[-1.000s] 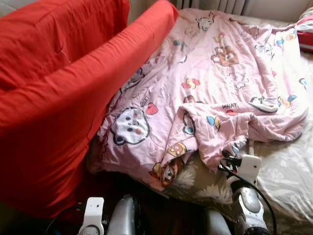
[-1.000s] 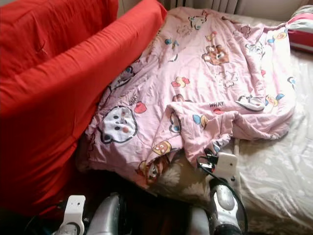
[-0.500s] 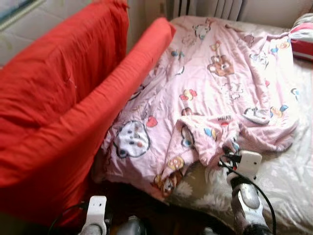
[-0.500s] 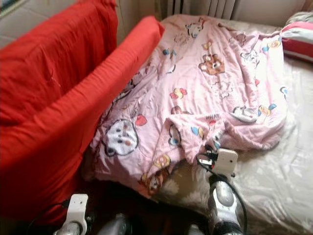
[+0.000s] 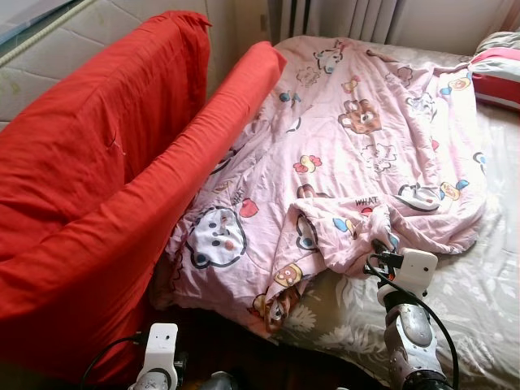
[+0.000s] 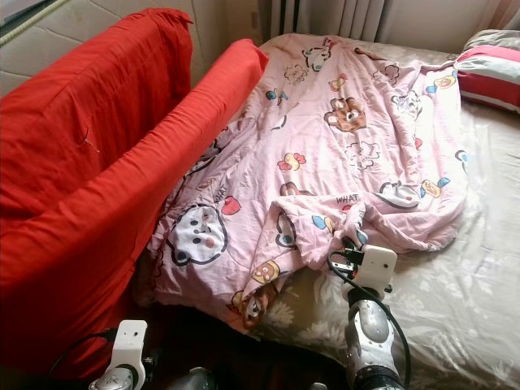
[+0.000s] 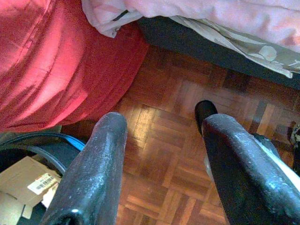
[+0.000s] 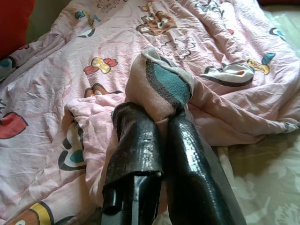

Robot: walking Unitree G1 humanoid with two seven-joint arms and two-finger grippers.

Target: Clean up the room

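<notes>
Right gripper (image 8: 161, 115): jaws pinching a fold of pink cartoon quilt (image 5: 366, 122), near bed's (image 5: 479, 301) foot | Left gripper (image 7: 164, 154): jaws spread, idle over parquet floor (image 7: 164, 154) | Progress: early; quilt rumpled, straightening remains.

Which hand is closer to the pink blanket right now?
Right. The right hand pinches a fold of the pink blanket; the left hand hangs open over the wooden floor beside the bed.

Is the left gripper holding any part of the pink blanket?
No. The left gripper hangs open over bare parquet floor, apart from the pink blanket.
</notes>
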